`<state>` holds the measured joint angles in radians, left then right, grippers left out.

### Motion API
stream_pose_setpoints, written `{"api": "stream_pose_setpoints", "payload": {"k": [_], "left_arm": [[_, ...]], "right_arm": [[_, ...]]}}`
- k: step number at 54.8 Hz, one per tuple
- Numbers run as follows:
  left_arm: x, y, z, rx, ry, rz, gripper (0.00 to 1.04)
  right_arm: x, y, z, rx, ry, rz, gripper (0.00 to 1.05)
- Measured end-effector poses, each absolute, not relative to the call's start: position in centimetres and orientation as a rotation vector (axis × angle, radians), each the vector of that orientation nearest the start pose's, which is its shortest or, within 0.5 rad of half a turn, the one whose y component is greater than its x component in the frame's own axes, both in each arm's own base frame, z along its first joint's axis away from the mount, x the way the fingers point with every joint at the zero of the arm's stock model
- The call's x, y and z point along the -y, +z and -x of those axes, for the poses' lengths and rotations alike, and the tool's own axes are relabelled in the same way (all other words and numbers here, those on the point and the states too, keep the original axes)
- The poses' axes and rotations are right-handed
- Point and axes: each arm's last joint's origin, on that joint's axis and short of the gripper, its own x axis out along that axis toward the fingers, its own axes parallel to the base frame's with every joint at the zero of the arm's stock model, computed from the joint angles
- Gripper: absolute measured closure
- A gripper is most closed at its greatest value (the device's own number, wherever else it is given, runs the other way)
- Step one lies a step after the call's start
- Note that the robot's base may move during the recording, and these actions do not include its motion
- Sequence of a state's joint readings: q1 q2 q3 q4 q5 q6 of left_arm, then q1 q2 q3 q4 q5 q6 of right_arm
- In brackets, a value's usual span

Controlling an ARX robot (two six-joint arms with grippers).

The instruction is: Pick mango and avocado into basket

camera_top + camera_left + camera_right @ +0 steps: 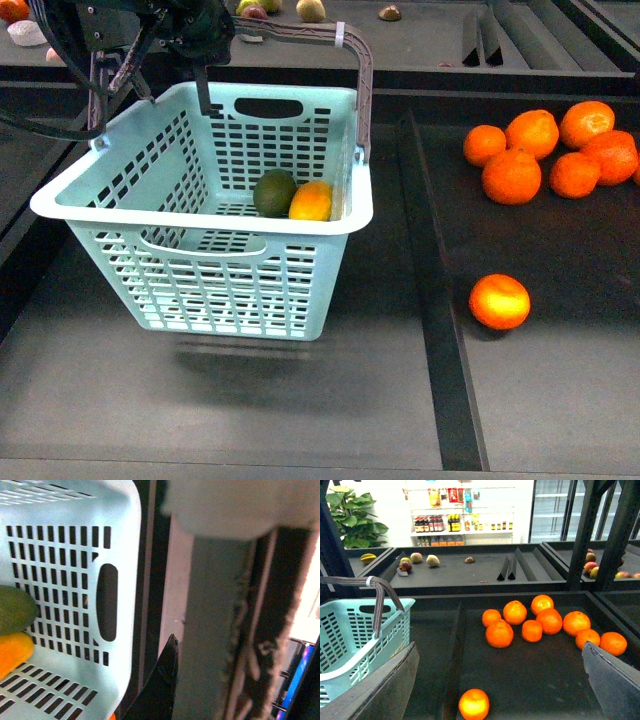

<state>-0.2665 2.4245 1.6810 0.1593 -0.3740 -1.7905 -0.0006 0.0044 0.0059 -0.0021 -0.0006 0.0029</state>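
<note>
The light blue basket [200, 215] hangs tilted above the dark shelf, lifted by its brown-grey handle [355, 70]. My left gripper [205, 35] is shut on that handle at the top left. Inside, against the far wall, the dark green avocado [274, 192] lies touching the yellow-orange mango [311, 202]. The left wrist view shows the basket wall [75, 605], the avocado [15, 610], the mango [15, 652] and one dark finger [162, 680]. My right gripper [500, 690] is open and empty held back in front of the shelf, to the right of the basket [350, 630].
A pile of oranges [550, 155] lies at the right, with a single orange [499, 301] nearer the front. A raised divider [440, 330] separates the basket's bay from theirs. Other fruit [311, 10] sits on the back shelf.
</note>
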Motion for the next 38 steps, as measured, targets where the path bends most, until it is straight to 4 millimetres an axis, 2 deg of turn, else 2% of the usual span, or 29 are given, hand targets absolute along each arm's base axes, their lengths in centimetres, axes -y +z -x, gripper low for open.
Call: {"api": "stream_pose_setpoints", "payload": {"k": [15, 33, 34, 38], "left_arm": [[13.0, 9.4, -48.5, -0.451, 0.7, 1.47, 0.97], [12.7, 9.3, -46.3, -0.479, 0.731, 1.454, 0.96], [12.7, 9.3, -46.2, -0.483, 0.733, 1.452, 0.94], [12.4, 9.1, -45.7, -0.514, 0.744, 1.441, 0.73]], "right_arm": [[0.0, 16.5, -9.8, -0.001, 0.0, -0.003, 0.08], [0.0, 16.5, -9.8, -0.001, 0.0, -0.003, 0.08], [0.0, 16.5, -9.8, -0.001, 0.0, -0.003, 0.08], [0.0, 16.5, -9.8, -0.001, 0.0, -0.003, 0.08]]}}
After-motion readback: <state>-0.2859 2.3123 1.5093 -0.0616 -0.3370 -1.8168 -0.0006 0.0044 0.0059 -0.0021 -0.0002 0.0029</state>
